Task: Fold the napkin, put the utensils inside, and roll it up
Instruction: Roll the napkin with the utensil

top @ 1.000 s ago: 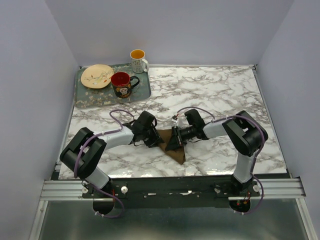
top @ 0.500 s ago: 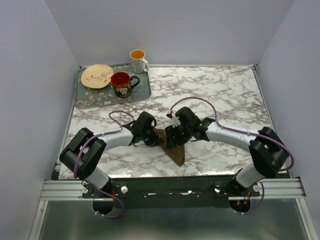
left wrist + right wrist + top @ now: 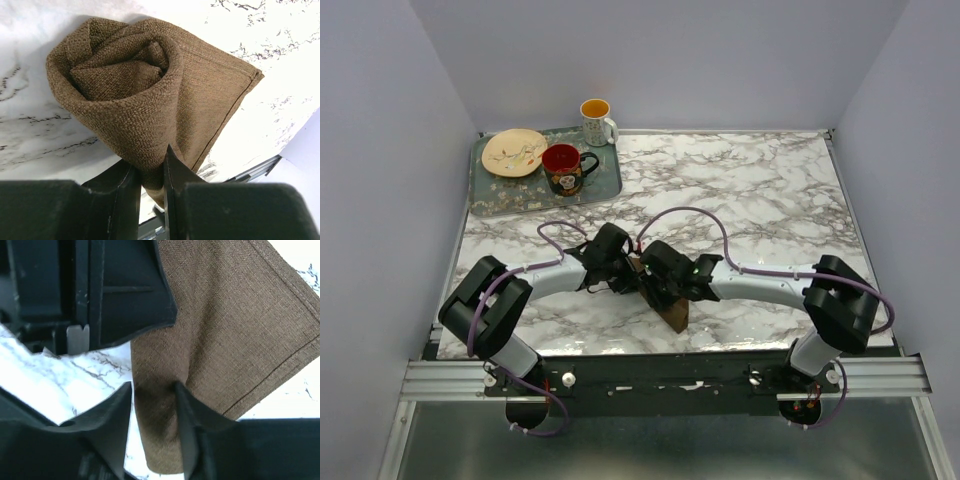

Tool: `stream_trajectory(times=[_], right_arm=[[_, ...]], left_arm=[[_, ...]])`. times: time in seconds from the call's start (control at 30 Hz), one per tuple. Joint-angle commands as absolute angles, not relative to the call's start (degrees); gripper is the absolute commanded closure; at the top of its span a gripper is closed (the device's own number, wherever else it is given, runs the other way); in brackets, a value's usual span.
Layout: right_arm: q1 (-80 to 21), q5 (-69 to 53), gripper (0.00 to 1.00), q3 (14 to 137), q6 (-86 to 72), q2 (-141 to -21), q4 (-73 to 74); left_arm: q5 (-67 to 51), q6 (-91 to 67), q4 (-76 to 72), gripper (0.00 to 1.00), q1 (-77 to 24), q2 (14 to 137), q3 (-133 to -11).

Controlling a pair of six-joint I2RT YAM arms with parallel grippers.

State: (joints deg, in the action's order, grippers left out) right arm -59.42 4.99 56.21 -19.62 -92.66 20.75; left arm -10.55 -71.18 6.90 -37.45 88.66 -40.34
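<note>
Left wrist view: your left claw (image 3: 151, 167) pinches the rolled napkin (image 3: 125, 105), near-middle of the table (image 3: 770, 190); right claw (image 3: 153, 410) straddles it, grip unclear; hold the roll tight, turn evenly.

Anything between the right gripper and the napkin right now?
Nothing visible. The right gripper straddles the napkin, cloth between its fingers; the left gripper pinches the rolled end close beside it.
</note>
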Motion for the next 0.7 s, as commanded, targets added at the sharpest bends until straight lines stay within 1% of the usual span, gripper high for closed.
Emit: stream_trajectory(times=[0.0,0.1,0.2,0.27,0.3,0.4,0.57,0.67], right_arm=[[-61.35,9.76,0.62,58.88,-19.16,-94.92,20.39],[-62.05,10.37,0.62,59.15,-19.34,-95.45,20.30],[-62.14,9.67,0.59,58.80,-19.77,-95.97,20.39],[-62.23,9.49,0.55,58.27,-20.21,-96.33,19.87],[-62.23,9.49,0.49,57.31,-20.65,-96.59,19.60],[-62.23,9.75,0.43,56.34,-21.09,-97.64,18.28],[-62.49,11.86,0.43,54.76,-21.45,-98.88,16.18],[-62.84,16.15,0.46,53.88,-22.06,-99.58,15.56]], left_arm=[[-8.26,-68.99,12.66,0.83,-37.09,89.03,-39.99],[-8.09,-68.99,12.74,0.83,-36.91,89.03,-40.16],[-8.26,-68.99,12.74,0.83,-36.91,89.21,-40.25],[-8.35,-69.26,12.74,0.83,-36.91,89.12,-40.17],[-8.44,-69.26,12.66,0.83,-36.91,89.12,-40.08],[-8.70,-69.43,12.74,0.83,-36.83,88.86,-40.08],[-8.96,-69.70,12.83,0.83,-36.83,88.68,-40.08],[-9.40,-69.96,12.40,0.83,-36.83,88.42,-39.73]])
